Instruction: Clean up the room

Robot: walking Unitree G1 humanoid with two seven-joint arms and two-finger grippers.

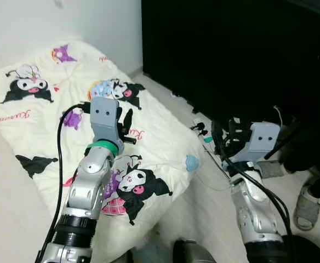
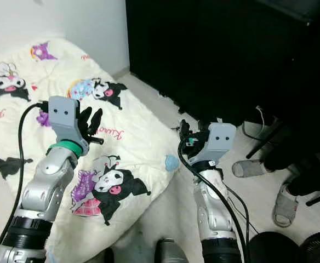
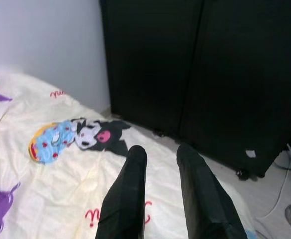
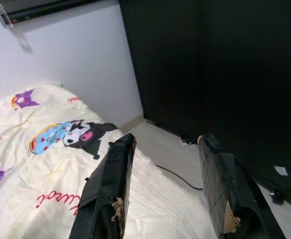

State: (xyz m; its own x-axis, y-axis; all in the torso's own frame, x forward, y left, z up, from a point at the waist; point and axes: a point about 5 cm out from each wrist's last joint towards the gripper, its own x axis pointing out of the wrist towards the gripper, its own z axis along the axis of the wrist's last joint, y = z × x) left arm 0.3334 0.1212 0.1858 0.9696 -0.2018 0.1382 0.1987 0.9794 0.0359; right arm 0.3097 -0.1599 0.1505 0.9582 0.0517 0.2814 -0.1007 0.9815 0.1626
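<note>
A cream blanket [image 1: 50, 109] printed with black-and-pink cartoon figures lies spread over the left half of the scene. My left gripper [image 1: 124, 125] is raised above its middle, open, with nothing between its two black fingers [image 3: 130, 189]. My right gripper [image 2: 187, 134] hovers over the pale floor just off the blanket's right corner, also open and empty, its fingers [image 4: 110, 184] wide apart. A small light-blue patch [image 1: 192, 162] sits at the blanket's corner between the two arms.
A tall black wardrobe [image 1: 231, 49] fills the back right, close to the blanket's edge. Cables and small plugs [image 1: 201, 125] lie on the floor at its foot. Two grey slippers [image 2: 247, 167] [image 2: 285, 205] rest at the right, near dark round objects [image 2: 275, 249].
</note>
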